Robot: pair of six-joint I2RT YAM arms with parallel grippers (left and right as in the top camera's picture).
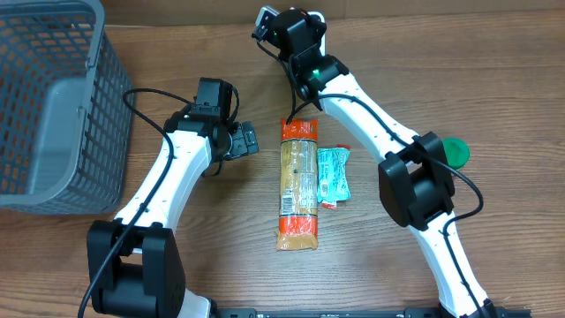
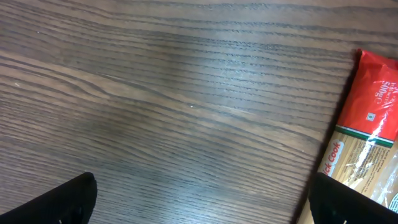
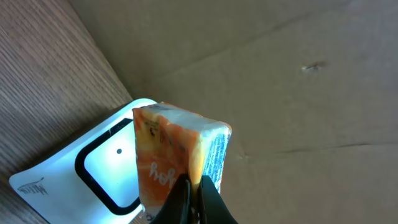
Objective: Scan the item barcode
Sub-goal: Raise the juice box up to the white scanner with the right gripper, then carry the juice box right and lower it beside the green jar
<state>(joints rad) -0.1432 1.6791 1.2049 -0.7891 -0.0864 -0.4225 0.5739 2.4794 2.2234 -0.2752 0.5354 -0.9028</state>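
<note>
Far left: grey mesh basket (image 1: 53,132) on the wood table (image 1: 221,256).

Next along: left gripper (image 1: 244,140), spread wide and empty, close over bare wood. In its wrist view, black fingertips (image 2: 65,202) at the two lower corners, well apart, only table grain between.

Just right of that: pasta pack (image 1: 298,184), long, lying flat, red end toward the far edge, orange end toward the near edge.

Beyond the pack's red end, at the table's far edge: right gripper (image 1: 296,28), pressed together on the lower edge of a small orange packet (image 3: 177,149). Packet held upright, tilted a little, pale blue-white side turned right; hidden under the wrist in the overhead view. Directly behind and left of the packet: white scanner (image 3: 74,171) with a black-rimmed window, at the foot of a cardboard (image 3: 286,74) wall.

Right of the pasta: teal sachet (image 1: 334,175), flat, just beside the pack; touching or not, cannot tell.

Far right: green disc (image 1: 456,152), partly hidden by the right arm.
</note>
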